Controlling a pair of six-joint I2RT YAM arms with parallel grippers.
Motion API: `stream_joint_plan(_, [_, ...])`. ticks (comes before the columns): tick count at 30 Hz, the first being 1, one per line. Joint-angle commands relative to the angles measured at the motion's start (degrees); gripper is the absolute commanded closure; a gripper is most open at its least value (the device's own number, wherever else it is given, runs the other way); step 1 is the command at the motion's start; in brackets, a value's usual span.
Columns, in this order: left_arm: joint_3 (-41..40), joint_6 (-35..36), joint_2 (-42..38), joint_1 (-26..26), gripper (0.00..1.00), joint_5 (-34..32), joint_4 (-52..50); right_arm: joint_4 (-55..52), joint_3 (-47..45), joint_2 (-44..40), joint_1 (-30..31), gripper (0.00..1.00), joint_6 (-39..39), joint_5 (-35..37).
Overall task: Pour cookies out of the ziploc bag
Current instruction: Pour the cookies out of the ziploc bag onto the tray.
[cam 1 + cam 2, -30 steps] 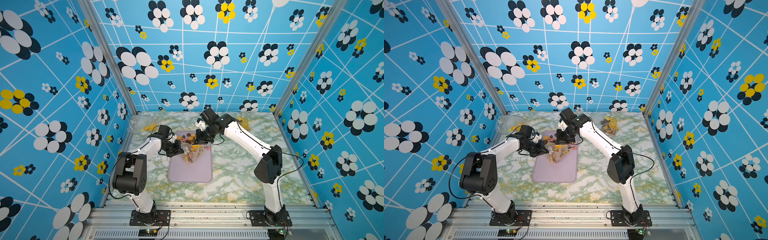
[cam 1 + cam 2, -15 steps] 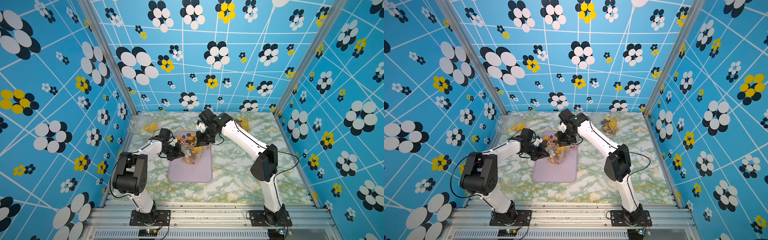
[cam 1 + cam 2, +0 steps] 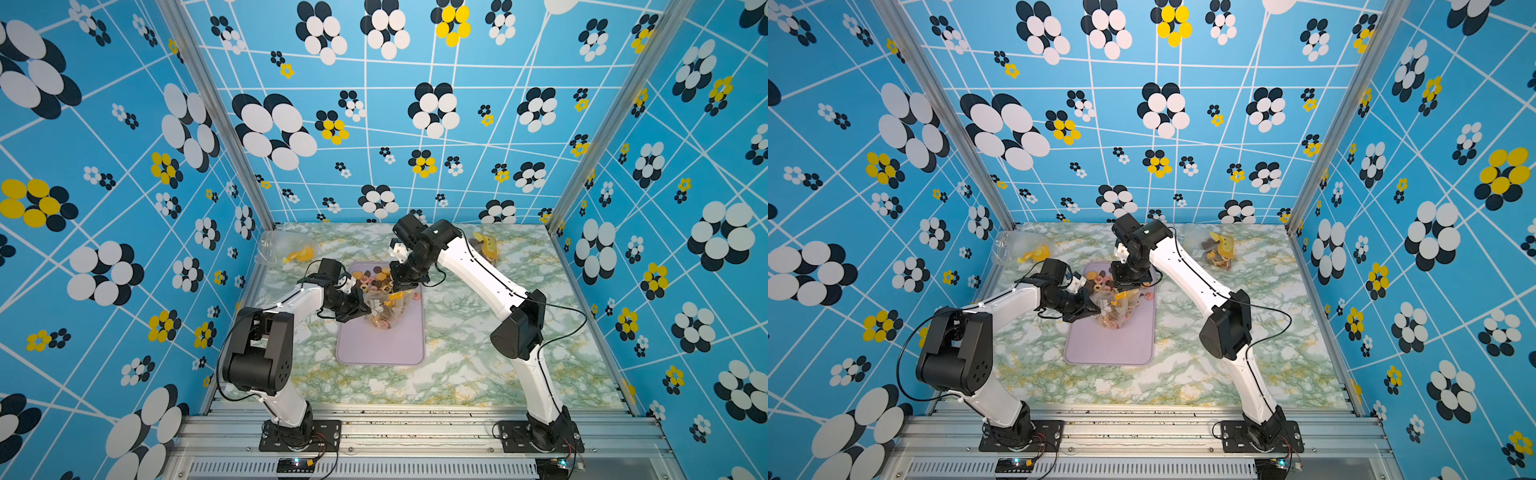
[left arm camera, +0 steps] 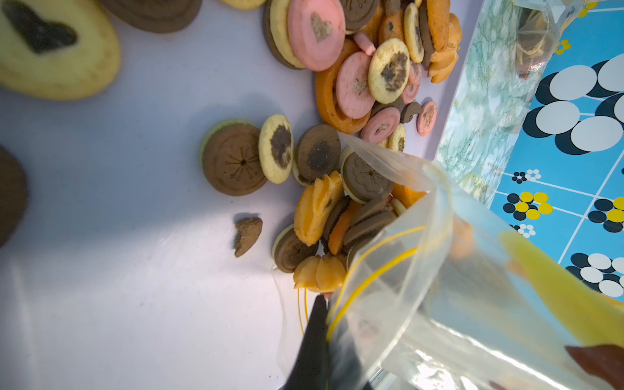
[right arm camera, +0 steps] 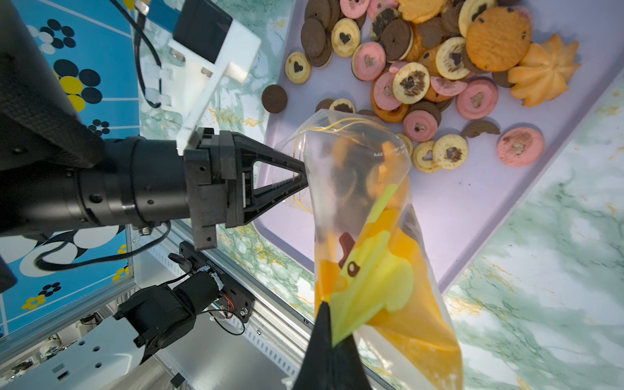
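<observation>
A clear ziploc bag (image 3: 384, 309) with a yellow duck print hangs over the lilac tray (image 3: 380, 345), stretched between both grippers. My left gripper (image 4: 319, 300) is shut on the bag's (image 4: 439, 287) yellow-lined mouth edge. My right gripper (image 5: 324, 305) is shut on the printed end of the bag (image 5: 364, 202), which it holds higher than the mouth. Many cookies (image 3: 372, 278), brown, pink, tan and orange, lie heaped at the tray's far end. More cookies (image 4: 341, 216) sit at the bag's mouth, and some remain inside. In both top views the grippers (image 3: 1096, 309) (image 3: 1129, 286) flank the bag (image 3: 1115, 309).
A crumpled clear bag (image 3: 286, 249) lies at the back left of the marbled table. Another bag with biscuits (image 3: 484, 247) lies at the back right. One dark cookie (image 5: 274, 98) rests at the tray's rim. Patterned blue walls close in three sides.
The right arm has swung slightly to the left while both grippers keep hold of the bag. The left gripper has shifted a little towards the tray's middle.
</observation>
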Motion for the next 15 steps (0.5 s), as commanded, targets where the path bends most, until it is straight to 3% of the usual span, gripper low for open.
stream_joint_plan(1, [-1.7, 0.0, -0.1, 0.5, 0.99, -5.3, -1.9, -5.5, 3.0, -0.7, 0.1, 1.00, -1.7, 1.7])
stream_joint_plan(15, [-1.4, -0.2, -0.2, 0.3, 0.93, -4.6, -2.0, -3.8, 3.5, -2.7, 1.1, 1.00, -2.8, -0.1])
